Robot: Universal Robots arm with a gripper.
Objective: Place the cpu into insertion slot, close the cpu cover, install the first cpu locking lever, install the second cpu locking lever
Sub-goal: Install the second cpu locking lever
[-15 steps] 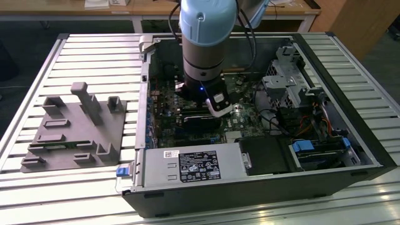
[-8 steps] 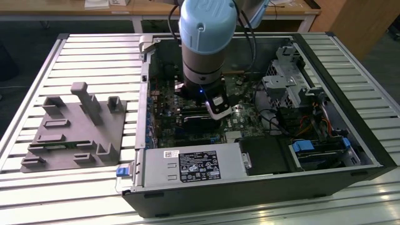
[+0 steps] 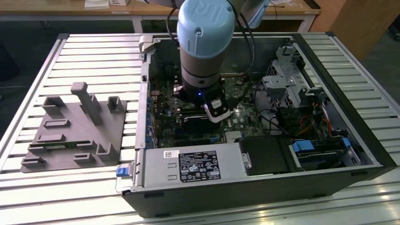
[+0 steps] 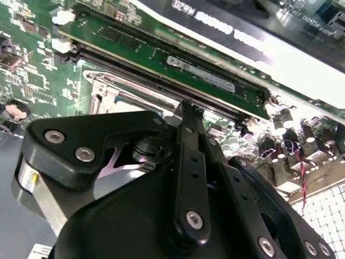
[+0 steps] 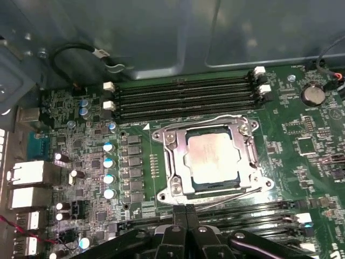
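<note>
In the first wrist view the cpu (image 5: pixel 211 157) already lies flat in the insertion slot (image 5: pixel 171 187) on the green board, with the cpu cover (image 5: pixel 243 129) down around it as a silvery frame and thin lever wires running along the socket's edges. The gripper (image 5: pixel 186 216) hangs just beside the socket's near edge with its two black fingertips pressed together and nothing between them. The risk, as a judgement, is a lever slipping off the closed tips (the wires look thin and springy), or the tips landing on the cover or a neighbouring memory slot (image 5: pixel 183 97) and loading the chip unevenly.
</note>
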